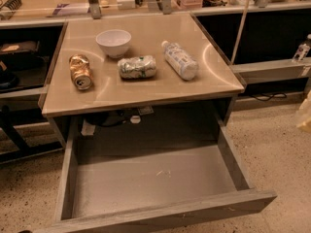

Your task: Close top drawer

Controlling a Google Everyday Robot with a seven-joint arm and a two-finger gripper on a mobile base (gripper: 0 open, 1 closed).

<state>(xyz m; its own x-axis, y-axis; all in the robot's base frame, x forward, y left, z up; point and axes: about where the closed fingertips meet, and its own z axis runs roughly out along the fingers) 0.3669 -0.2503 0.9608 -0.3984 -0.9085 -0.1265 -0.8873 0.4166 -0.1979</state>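
The top drawer (160, 216) is pulled far out from under the tan tabletop (141, 89). It is wide, shallow, grey wood-grain and empty inside, and its flat front sits at the bottom of the camera view. My gripper is barely in view. Only a pale blurred piece of it shows at the right edge, well apart from the drawer.
On the tabletop are a white bowl (113, 41), a crushed gold can (80, 72), a crushed green-and-silver can (137, 67) and a lying plastic bottle (180, 59). Dark shelves (24, 57) stand left and right. Speckled floor (282, 159) surrounds the drawer.
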